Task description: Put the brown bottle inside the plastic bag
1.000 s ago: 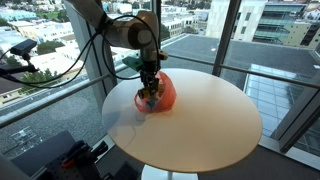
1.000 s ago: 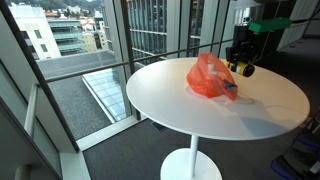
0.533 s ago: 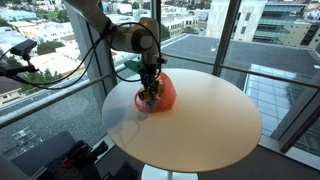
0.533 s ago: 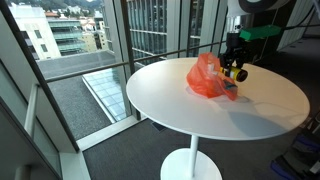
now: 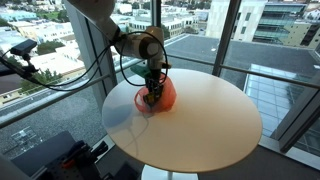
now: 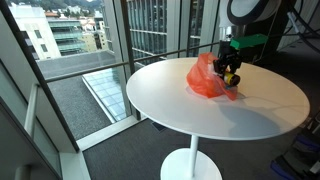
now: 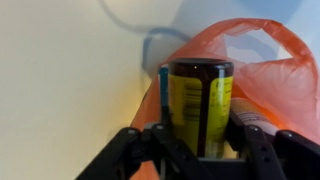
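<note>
My gripper [image 7: 198, 140] is shut on the brown bottle [image 7: 199, 105], which has a yellow label and a dark cap. In the wrist view the bottle points at the mouth of the orange plastic bag [image 7: 270, 75], whose edges lie on both sides of it. In both exterior views the gripper [image 5: 152, 95] [image 6: 231, 74] hangs right over the bag [image 5: 163, 93] [image 6: 207, 78] near the edge of the round white table [image 5: 200, 125]. The bottle [image 6: 232, 77] shows as a small dark and yellow shape at the bag's side.
The table [image 6: 220, 115] stands on a single pedestal beside floor-to-ceiling windows. A railing and glass panes run behind it. Cables hang from the arm. Dark equipment [image 5: 75, 160] sits on the floor near the table's base.
The gripper with the bottle has moved sideways and a little lower, closer over the orange bag. The bag has stayed in place.
</note>
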Robot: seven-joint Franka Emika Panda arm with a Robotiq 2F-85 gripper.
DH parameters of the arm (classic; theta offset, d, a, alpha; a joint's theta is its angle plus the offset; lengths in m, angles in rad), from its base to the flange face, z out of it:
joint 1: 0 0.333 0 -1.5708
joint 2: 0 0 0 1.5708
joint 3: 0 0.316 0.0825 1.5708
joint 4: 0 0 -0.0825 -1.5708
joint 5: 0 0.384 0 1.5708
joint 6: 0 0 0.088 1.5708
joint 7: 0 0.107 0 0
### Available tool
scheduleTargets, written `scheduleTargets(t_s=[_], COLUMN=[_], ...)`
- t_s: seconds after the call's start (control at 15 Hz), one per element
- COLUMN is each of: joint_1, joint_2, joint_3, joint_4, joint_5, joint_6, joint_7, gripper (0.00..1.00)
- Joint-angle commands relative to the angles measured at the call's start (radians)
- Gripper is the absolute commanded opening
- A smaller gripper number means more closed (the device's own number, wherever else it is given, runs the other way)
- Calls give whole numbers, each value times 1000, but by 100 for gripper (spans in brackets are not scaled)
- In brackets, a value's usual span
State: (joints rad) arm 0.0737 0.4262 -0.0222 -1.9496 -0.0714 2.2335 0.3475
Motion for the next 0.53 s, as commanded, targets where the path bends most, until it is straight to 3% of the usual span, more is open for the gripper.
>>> scheduleTargets(t_s=[0.0,0.2,0.27,0.33,0.47], joint_1=[11,13,13,14,19], joint_2=[50,71,76,76,76], joint_3=[-21,-34,-37,-41,-50], joint_4=[86,118,126,124,124], joint_5=[-9,-12,-11,-14,-23], joint_6=[-29,-31,-30,-27,-26], joint_7=[17,28,28,28,36], gripper=[29,29,49,79,86])
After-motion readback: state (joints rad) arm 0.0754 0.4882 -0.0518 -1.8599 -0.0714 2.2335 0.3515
